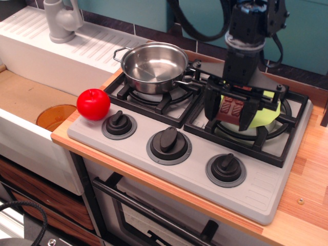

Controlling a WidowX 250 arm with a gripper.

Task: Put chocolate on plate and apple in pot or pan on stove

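Note:
My gripper (229, 114) is shut on the brown chocolate bar (230, 108) and holds it just above the near edge of the lime-green plate (265, 114), which lies on the right burner grate of the grey stove (189, 159). The red apple (93, 104) sits on the stove's front left corner, next to the left knob. The empty steel pot (154, 64) stands on the back left burner. The arm hides most of the plate.
Three knobs (168, 142) line the stove front. A white sink drainer with a grey tap (60, 20) is at the back left. An orange disc (55, 117) lies in the sink basin left of the apple. Wooden counter (307, 169) runs right of the stove.

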